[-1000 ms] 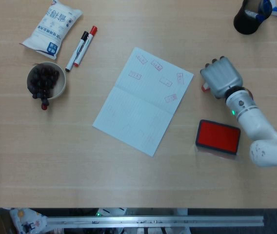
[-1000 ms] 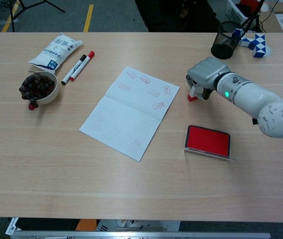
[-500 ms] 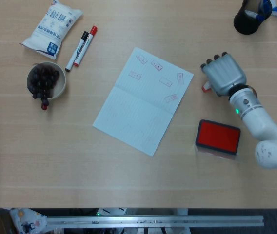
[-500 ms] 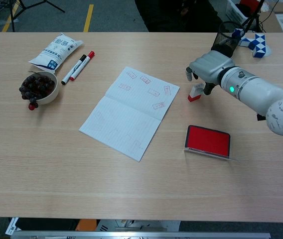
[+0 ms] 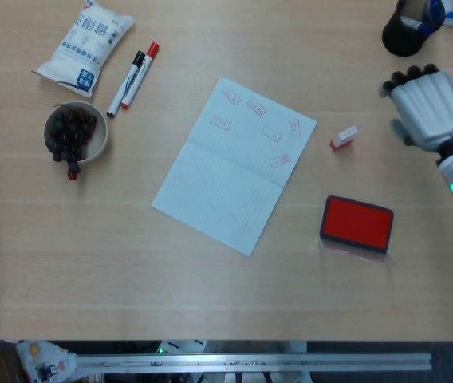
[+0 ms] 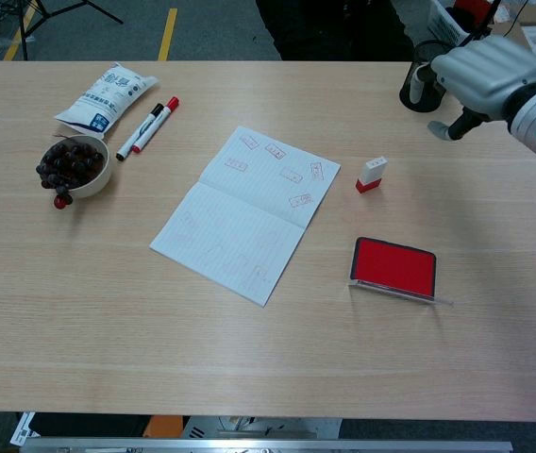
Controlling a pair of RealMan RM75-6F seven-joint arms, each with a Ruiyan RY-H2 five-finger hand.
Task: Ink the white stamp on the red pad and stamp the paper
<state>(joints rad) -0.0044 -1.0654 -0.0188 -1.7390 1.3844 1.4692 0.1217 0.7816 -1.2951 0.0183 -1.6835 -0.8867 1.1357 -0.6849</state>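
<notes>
Right hand (image 5: pixel 426 108) hovers empty, fingers loosely spread, well apart from white stamp (image 5: pixel 343 138). Paper (image 5: pixel 234 163) bears several red marks w/ stamp set down beside red pad (image 5: pixel 357 223); job looks near done.

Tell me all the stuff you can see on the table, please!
small white stamp with a red base: one, white and red, standing alone between the paper and the right hand
red ink pad: one, red in a black case, lid open, near the table's right side
lined white paper: one sheet, white with faint red stamp marks, middle of the table
marker pens: two, one black-capped and one red-capped, side by side at upper left
white snack bag: one, white with blue print, upper left corner
cream bowl of dark fruit: one, left side
black mesh cup: one, upper right
blue-and-white puzzle toy: one, beside the cup
right hand: one, grey, holding nothing, right of the stamp
</notes>
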